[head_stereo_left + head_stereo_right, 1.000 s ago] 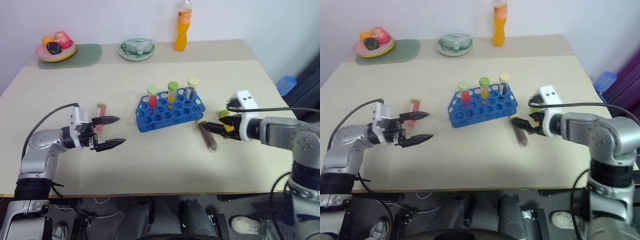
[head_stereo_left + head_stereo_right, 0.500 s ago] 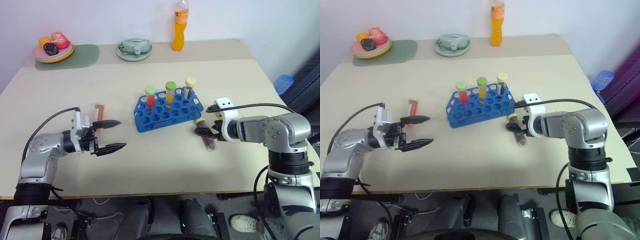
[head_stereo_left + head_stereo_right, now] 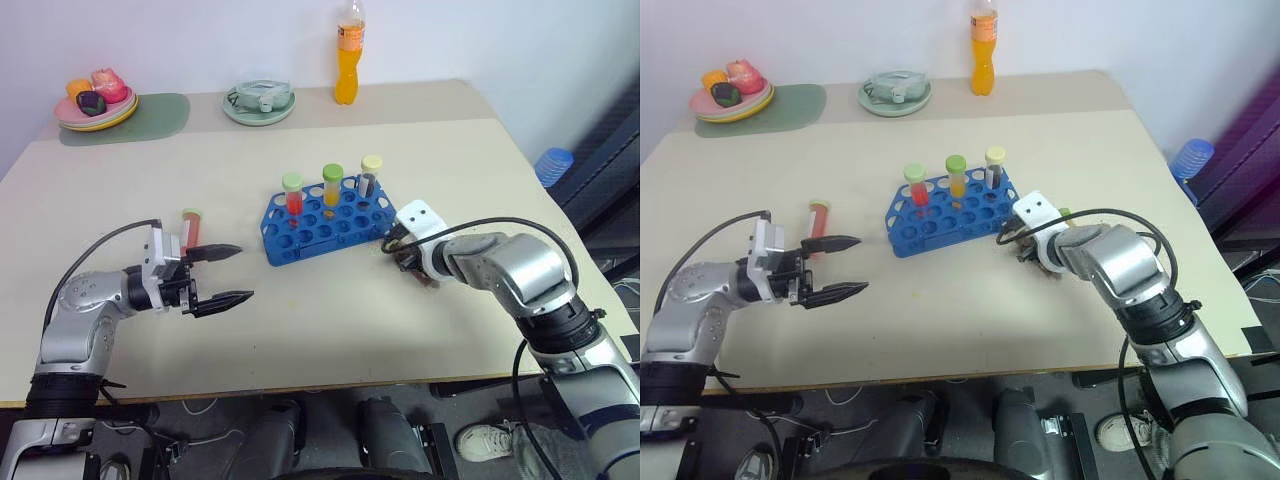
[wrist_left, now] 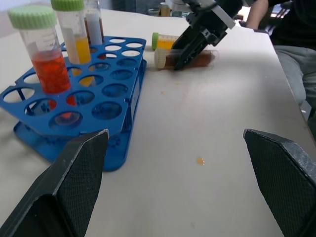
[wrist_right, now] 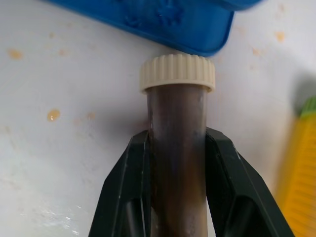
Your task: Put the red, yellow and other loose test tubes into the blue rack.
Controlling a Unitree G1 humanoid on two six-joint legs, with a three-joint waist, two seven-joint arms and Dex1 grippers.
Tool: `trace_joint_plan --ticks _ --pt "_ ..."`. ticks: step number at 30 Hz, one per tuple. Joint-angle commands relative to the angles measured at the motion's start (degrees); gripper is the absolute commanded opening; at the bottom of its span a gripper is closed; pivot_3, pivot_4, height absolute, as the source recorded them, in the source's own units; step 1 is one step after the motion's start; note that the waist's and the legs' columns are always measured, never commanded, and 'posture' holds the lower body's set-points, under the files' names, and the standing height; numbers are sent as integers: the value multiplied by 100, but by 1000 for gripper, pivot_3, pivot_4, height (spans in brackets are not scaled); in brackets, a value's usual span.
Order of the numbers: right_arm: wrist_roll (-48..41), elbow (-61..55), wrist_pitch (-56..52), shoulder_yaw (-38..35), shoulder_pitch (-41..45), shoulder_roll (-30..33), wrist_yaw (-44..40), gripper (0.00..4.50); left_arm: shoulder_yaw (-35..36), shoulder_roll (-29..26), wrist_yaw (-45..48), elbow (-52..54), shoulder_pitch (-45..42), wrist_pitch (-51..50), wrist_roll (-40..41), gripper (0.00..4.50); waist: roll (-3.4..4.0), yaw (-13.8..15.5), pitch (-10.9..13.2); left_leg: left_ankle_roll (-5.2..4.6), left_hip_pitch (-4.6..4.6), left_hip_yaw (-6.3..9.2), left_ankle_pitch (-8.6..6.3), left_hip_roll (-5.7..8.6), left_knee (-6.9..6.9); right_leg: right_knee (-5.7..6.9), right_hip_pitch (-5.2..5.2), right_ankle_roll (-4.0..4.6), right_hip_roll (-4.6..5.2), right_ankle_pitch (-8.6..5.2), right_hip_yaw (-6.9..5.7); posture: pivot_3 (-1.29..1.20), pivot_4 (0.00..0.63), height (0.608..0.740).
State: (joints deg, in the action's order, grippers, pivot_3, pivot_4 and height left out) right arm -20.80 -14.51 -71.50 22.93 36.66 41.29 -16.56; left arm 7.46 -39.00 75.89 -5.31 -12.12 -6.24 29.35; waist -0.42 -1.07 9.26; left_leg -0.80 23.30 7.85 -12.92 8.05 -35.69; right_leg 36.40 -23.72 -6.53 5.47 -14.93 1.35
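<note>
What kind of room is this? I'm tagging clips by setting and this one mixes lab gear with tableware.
Probably a robot test room set up as a mock lab, not a real one. A blue rack of capped tubes shares a plain table with a plate of toy fruit and an orange drink bottle.

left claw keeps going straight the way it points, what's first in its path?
Probably the blue rack: the open left claw points across the table toward the rack's near end. Depth is unclear; it may pass just in front of the rack, over bare table.
</note>
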Motion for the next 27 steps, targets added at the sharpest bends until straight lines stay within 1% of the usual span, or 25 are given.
trace_joint_plan --ticks 1,5,7,10,15,16,18,20,21,24,27 --pt "242 -751 1126 320 -466 347 -743 888 103 -18 -42 190 33 15 78 4500 0 27 0 0 1 0 0 0 0 -2 -9 0 0 0 -2 0 150 740" --pt "-367 -1588 1946 -458 -1081 558 -1850 888 102 7 -79 144 38 57 61 4500 -1 31 2 0 9 0 0 -1 6 -4 2 -1 0 0 -1 0 150 740" --pt "-377 -1652 2362 -815 -1280 450 -1946 888 84 33 -96 123 22 79 46 4500 0 37 5 0 10 1 0 -1 8 -6 2 -2 1 0 -1 0 150 740" --pt "-425 -1437 3165 -1274 -1463 -12 -1999 888 56 82 -133 91 -33 87 35 4500 -1 44 6 0 10 1 0 0 0 -7 7 -1 1 0 -1 0 150 740" --pt "-497 -157 4811 -2124 -1113 -1801 -1429 888 -24 253 -236 21 -210 100 -9 4500 -3 42 6 2 7 3 1 -1 3 -5 8 -1 -2 1 -1 0 150 740" --pt "-481 178 5212 -2282 -1028 -2114 -1367 888 -42 300 -258 22 -237 107 -22 4500 1 43 7 3 7 3 1 -1 4 -4 7 -1 -3 1 -1 0 150 740" --pt "-238 776 5950 -2446 -932 -2547 -1161 888 -70 384 -293 24 -274 98 -27 4500 0 40 7 5 6 3 2 1 5 -4 5 -1 -4 2 0 0 150 740" --pt "7 1233 6521 -2502 -891 -2781 -1052 888 -101 419 -301 26 -286 121 -51 4500 1 51 7 6 7 3 3 1 9 -4 2 -2 -5 3 0 0 150 740" --pt "221 1538 7118 -2544 -877 -2912 -956 888 -97 442 -325 26 -299 107 -34 4500 1 51 7 6 6 3 3 2 10 -4 -6 -2 -5 2 -1 0 150 740" --pt "615 2283 8407 -2541 -906 -3230 -863 888 -101 463 -368 32 -322 95 -18 4500 2 30 8 19 7 -2 11 2 14 4 -30 -2 -6 3 1 0 150 740" --pt "885 2990 9311 -2503 -899 -3465 -798 888 -111 485 -425 52 -339 90 -21 4500 3 5 8 28 7 -4 17 2 18 29 -44 -1 -10 2 6 0 150 740"
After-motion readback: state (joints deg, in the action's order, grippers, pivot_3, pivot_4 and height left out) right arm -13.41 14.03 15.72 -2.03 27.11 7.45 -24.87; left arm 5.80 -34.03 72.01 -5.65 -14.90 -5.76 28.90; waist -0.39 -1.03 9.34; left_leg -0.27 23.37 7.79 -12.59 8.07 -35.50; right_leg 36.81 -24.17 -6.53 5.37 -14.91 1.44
